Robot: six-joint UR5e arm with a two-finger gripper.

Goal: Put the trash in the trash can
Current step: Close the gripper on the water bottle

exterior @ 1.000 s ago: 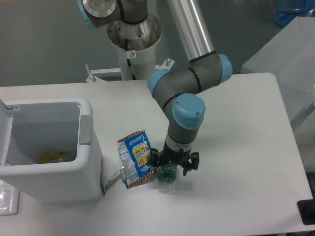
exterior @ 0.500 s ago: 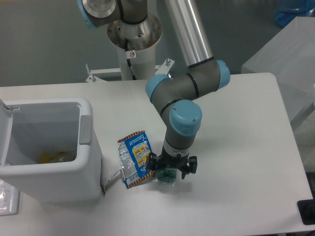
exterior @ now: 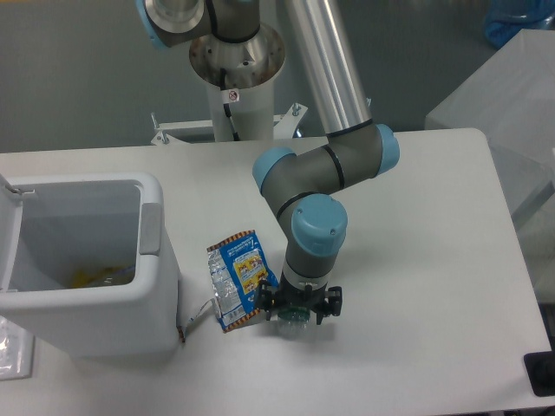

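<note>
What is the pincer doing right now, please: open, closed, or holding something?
Pincer: down over the bottle on the table, fingers on either side of it; it is open and has not closed on it.

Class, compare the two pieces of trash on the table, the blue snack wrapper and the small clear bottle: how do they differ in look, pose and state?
The crumpled blue snack wrapper with silver edges is opaque and lies flat; the small clear plastic bottle is see-through and rounded. The wrapper is mostly visible and not gripped; the bottle sits mostly hidden beneath the two-finger gripper, which straddles it. The wrapper lies nearer the white plastic trash can than the bottle. Both rest on the white table, outside the can.
</note>
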